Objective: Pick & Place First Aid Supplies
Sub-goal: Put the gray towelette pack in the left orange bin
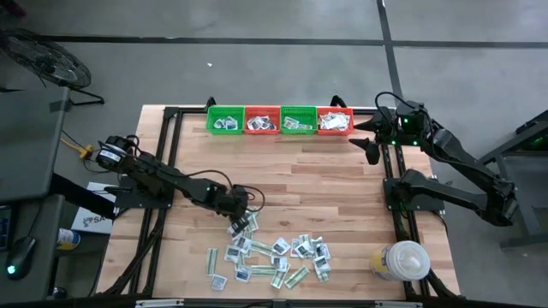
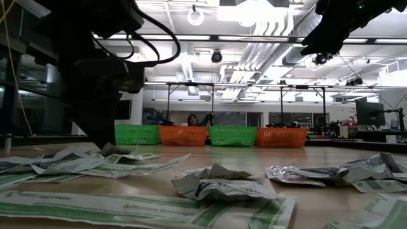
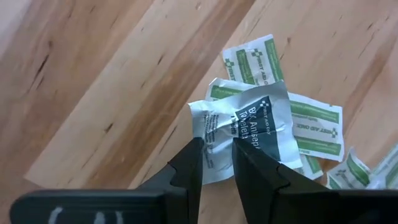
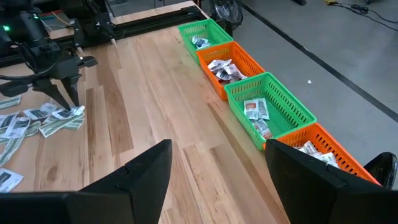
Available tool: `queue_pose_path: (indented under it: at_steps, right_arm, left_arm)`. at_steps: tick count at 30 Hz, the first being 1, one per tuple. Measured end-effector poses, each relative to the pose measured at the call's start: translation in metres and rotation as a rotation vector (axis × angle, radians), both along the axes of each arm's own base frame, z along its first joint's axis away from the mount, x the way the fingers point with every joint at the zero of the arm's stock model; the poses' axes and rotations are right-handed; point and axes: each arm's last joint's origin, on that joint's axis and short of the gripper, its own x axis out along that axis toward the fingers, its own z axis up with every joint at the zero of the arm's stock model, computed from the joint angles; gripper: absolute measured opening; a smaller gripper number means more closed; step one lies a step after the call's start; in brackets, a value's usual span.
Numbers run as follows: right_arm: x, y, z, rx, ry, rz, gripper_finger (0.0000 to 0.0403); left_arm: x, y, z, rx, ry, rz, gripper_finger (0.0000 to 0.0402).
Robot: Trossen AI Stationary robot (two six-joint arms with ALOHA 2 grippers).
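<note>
packet: white square packet (image 3: 249, 127) under left gripper's parted fingers at pile's top edge | pile: some twenty packets (image 1: 274, 257) near front edge | baskets (image 1: 280, 120): four, two green, two orange, all holding packets | right gripper (image 4: 217, 162): jaws wide, empty, near baskets | bare wood between

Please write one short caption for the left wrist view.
Left gripper hovers open at a crumpled white packet on the wooden table.

"Adhesive Bandage" on strip (image 2: 146, 211), "Antiseptic" on packet (image 3: 258, 124)
</note>
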Motion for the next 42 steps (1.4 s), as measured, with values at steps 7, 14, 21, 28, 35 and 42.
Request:
queue_pose_path:
  at_steps: [7, 14, 21, 28, 35, 42]
  right_arm:
    - [0.000, 0.000, 0.000, 0.000, -0.001, 0.000, 0.0252]
    - [0.001, -0.001, 0.000, -0.003, -0.003, 0.000, 0.0252]
    - [0.001, -0.001, 0.000, -0.001, -0.001, 0.001, 0.0252]
    - [0.001, -0.001, 0.000, 0.001, -0.001, 0.003, 0.0252]
    - [0.001, -0.001, 0.000, 0.004, 0.002, 0.003, 0.0252]
    - [0.001, -0.001, 0.000, 0.002, 0.003, 0.005, 0.0252]
  left_arm:
    - [0.009, -0.002, 0.025, 0.043, 0.035, -0.055, 0.0083]
    - [0.008, -0.001, 0.029, 0.095, 0.073, -0.071, 0.0083]
    - [0.014, 0.006, 0.019, 0.128, 0.102, -0.121, 0.0083]
    - [0.021, 0.023, 0.017, 0.070, 0.103, -0.186, 0.0083]
    - [0.021, 0.023, 0.014, -0.004, 0.089, -0.238, 0.0083]
    - [0.015, 0.024, 0.002, -0.027, 0.073, -0.220, 0.0083]
